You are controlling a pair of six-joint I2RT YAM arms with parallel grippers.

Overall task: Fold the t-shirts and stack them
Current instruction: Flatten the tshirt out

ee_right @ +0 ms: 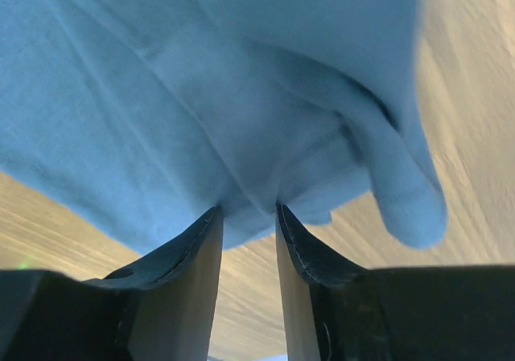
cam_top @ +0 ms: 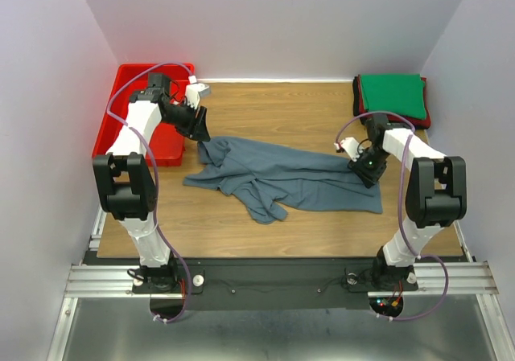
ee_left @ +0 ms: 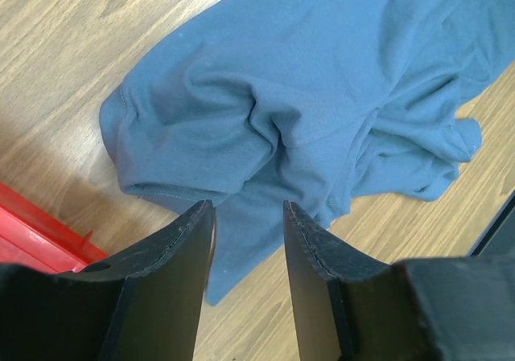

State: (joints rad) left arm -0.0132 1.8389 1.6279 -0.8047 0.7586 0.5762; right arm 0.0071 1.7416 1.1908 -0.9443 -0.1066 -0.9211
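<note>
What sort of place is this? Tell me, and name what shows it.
Probably a lab test cell for robot cloth handling, not a home: plain white walls box in a wooden table, two arms are bolted to an aluminium rail, and a blue-grey t-shirt lies spread beside a red plastic tray.

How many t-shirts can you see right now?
3: a blue-grey t-shirt crumpled at the table's centre, and a green t-shirt folded on a red one at the far right corner. More may be hidden in that stack.

blue-grey shirt (cam_top: 290,180): soft matt cloth, wrinkled | table (cam_top: 282,112): smooth wood grain, light sheen | tray (cam_top: 121,112): glossy red plastic | gripper fingers (ee_left: 173,272): matt black plastic, scuffed edges
</note>
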